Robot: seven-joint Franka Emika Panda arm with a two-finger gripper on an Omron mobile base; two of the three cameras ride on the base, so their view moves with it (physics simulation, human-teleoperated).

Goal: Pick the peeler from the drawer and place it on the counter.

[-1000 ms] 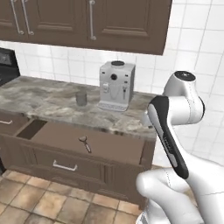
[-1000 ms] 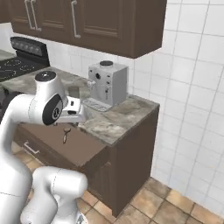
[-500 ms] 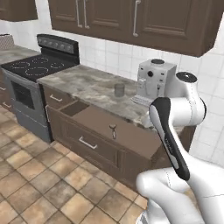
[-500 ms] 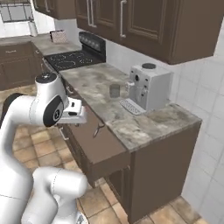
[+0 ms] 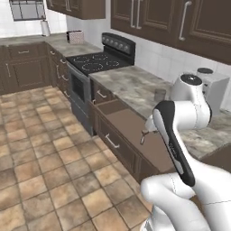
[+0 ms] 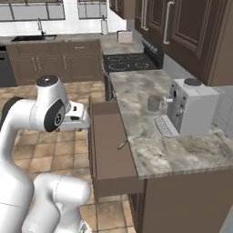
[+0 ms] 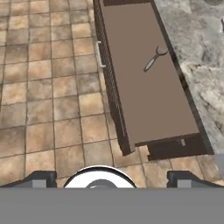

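Peeler (image 7: 153, 60) lies flat on the floor of the pulled-out drawer (image 7: 140, 103), close to its edge beside the marbled desk (image 6: 182, 150), while the fingers (image 7: 109, 178) sit above the tiled floor, their spread impossible to tell.

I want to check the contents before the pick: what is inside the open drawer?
Inside the drawer lies the peeler alone on the flat brown floor, near the counter side. The innermost strip under the counter edge is covered.

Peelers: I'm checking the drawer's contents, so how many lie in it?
1. The peeler lies on the open drawer's floor near the counter side.
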